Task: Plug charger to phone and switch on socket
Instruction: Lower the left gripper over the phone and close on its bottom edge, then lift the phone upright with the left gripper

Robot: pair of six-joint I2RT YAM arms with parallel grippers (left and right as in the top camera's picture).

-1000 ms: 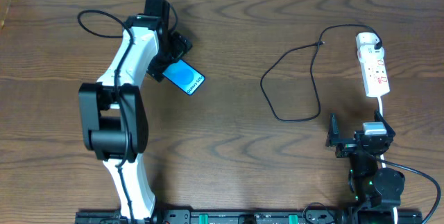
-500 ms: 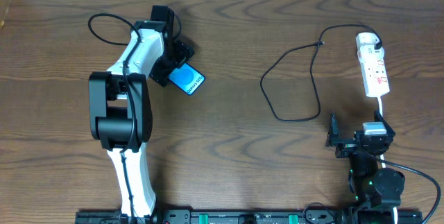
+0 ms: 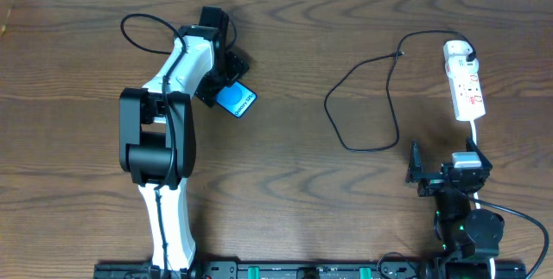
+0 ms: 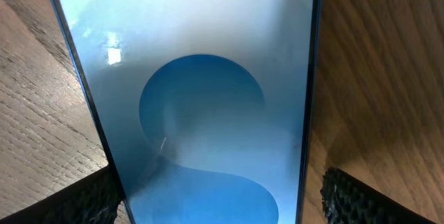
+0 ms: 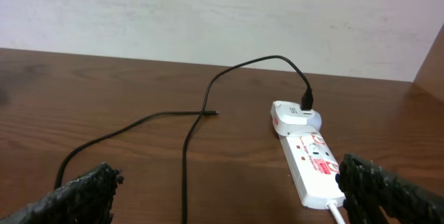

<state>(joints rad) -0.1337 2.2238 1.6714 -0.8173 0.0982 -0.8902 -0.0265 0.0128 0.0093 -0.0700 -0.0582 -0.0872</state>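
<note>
The phone (image 3: pixel 238 100), with its cyan-blue screen up, lies at the back left and fills the left wrist view (image 4: pixel 201 99). My left gripper (image 3: pixel 222 79) is open and straddles the phone's far end, one finger on each side. The black charger cable (image 3: pixel 399 54) loops over the right half of the table, its small tip (image 5: pixel 215 113) lying loose. Its white adapter (image 3: pixel 458 52) is plugged into the far end of the white socket strip (image 3: pixel 469 89), which also shows in the right wrist view (image 5: pixel 312 161). My right gripper (image 3: pixel 442 168) is open and empty, raised at the front right (image 5: pixel 225 196).
The socket's white cord (image 3: pixel 476 132) runs toward the right arm's base. A black cable (image 3: pixel 138 28) of the left arm loops at the back left. A pale wall (image 5: pixel 208 9) stands behind the table's far edge.
The left arm has swung to the right and its gripper has slid further over the phone, covering more of it. The phone has not moved. The right arm has not moved.
</note>
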